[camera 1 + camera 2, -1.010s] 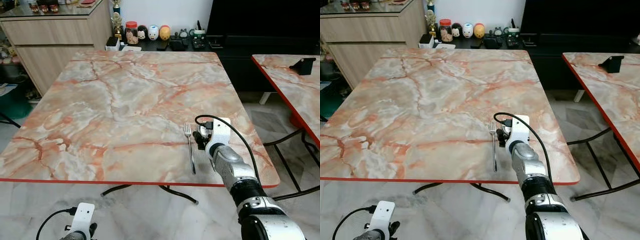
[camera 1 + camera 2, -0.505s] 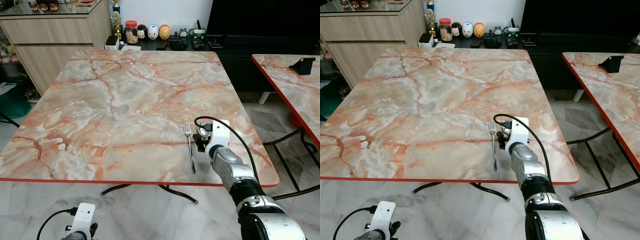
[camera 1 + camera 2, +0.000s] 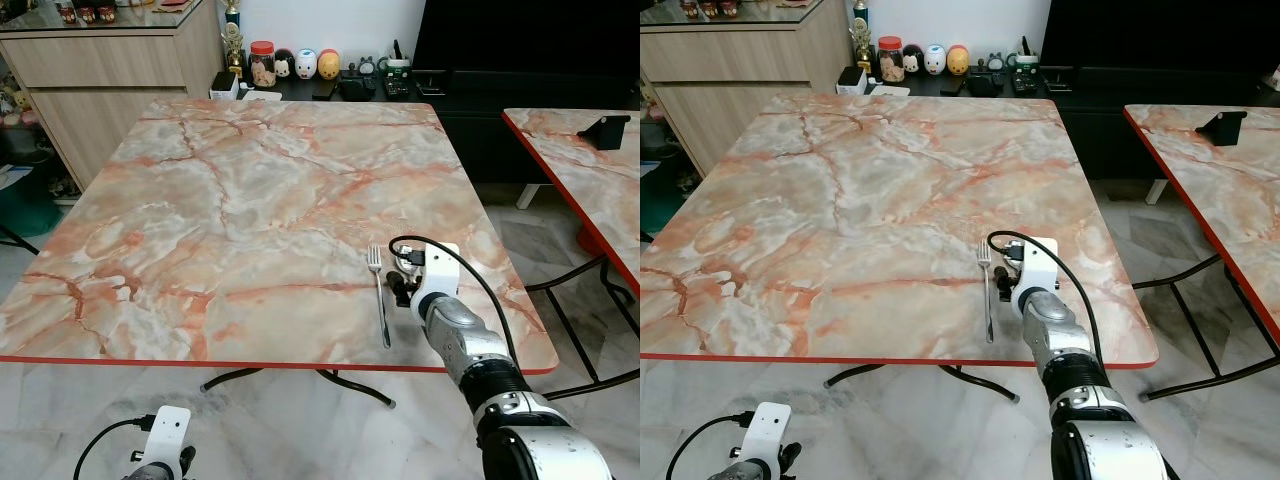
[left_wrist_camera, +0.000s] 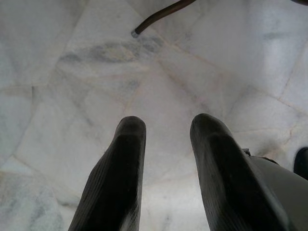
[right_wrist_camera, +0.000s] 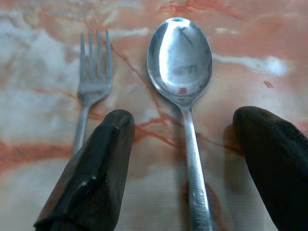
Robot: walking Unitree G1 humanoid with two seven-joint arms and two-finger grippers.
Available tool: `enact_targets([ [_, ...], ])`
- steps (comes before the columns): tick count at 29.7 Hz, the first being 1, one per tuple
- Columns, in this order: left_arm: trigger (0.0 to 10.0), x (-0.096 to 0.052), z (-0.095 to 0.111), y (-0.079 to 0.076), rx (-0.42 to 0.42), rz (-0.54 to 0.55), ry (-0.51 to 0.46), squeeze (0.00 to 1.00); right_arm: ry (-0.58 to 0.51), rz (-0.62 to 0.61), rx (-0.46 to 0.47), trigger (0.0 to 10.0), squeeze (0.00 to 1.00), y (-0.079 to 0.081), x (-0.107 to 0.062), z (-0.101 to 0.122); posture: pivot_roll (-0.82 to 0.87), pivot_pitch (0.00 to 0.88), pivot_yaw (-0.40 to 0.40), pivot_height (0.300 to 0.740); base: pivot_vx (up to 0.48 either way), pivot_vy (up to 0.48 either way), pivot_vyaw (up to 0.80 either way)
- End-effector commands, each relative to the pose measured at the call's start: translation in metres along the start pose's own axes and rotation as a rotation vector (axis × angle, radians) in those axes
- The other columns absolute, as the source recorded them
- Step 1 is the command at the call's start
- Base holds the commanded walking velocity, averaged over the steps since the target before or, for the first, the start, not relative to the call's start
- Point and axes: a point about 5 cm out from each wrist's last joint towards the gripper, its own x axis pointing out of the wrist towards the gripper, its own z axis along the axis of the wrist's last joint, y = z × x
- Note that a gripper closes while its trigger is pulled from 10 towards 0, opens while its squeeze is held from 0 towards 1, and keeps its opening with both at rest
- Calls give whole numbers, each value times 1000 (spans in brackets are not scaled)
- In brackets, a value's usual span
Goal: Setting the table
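A silver fork (image 3: 379,300) lies on the marble table (image 3: 250,200), near its front right corner, tines pointing away from me. My right gripper (image 3: 403,281) rests low on the table just right of the fork. In the right wrist view this gripper (image 5: 185,120) is open, and a silver spoon (image 5: 179,53) lies flat on the table between its black fingers (image 5: 96,163), touching neither. The fork (image 5: 94,72) lies beside the spoon, parallel to it. My left gripper (image 4: 166,125) hangs open over the marble floor, holding nothing.
A second marble table (image 3: 590,180) stands to the right with a black object (image 3: 607,130) on it; a floor gap separates the tables. A wooden cabinet (image 3: 110,60) is at the back left. A jar and figurines (image 3: 300,65) sit on a low black console behind the table.
My right wrist has eased a little toward the table's near edge. The fork has stayed where it was, and the left arm has not moved.
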Motion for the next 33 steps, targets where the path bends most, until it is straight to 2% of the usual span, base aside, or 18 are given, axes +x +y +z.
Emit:
enact_targets([
  [1, 10000, -1, -7, -2, 15, -9, 19, 0, 2, -7, -27, 10000, 0, -1, 1, 3, 18, 0, -39, 740, 0, 0, 0],
  [8, 10000, -1, -7, -2, 12, -7, 20, 0, 11, -8, -32, 9922, 0, -2, 1, 2, 17, 5, -40, 740, 0, 0, 0],
  [10, 10000, -1, -8, -2, 11, -6, 21, 0, 13, -8, -31, 9098, 0, -2, 1, 1, 17, 5, -40, 740, 0, 0, 0],
  [11, 10000, -2, -8, -2, 11, -5, 21, 0, 14, -9, -30, 9098, 0, -2, 1, 1, 17, 5, -40, 740, 0, 0, 0],
  [12, 10000, -2, -8, -2, 10, -4, 21, 0, 15, -9, -30, 3843, 0, -2, 1, 0, 19, 8, -41, 740, 0, 0, 0],
  [13, 10000, -2, -8, -2, 10, -4, 21, 0, 16, -9, -30, 1490, 0, -2, 1, 0, 20, 9, -41, 740, 0, 0, 0],
  [14, 10000, -2, -8, -2, 10, -4, 21, 0, 16, -9, -30, 1490, 0, -2, 1, 0, 20, 9, -41, 740, 0, 0, 0],
  [15, 10000, -2, -8, -1, 10, -3, 21, 0, 16, -9, -31, 0, 0, -3, 1, 0, 20, 9, -41, 740, 0, 0, 0],
  [33, 10000, -1, -7, -2, 13, -10, 20, 0, 2, -4, -29, 0, 0, -2, 1, 1, 22, 14, -37, 740, 0, 0, 0],
])
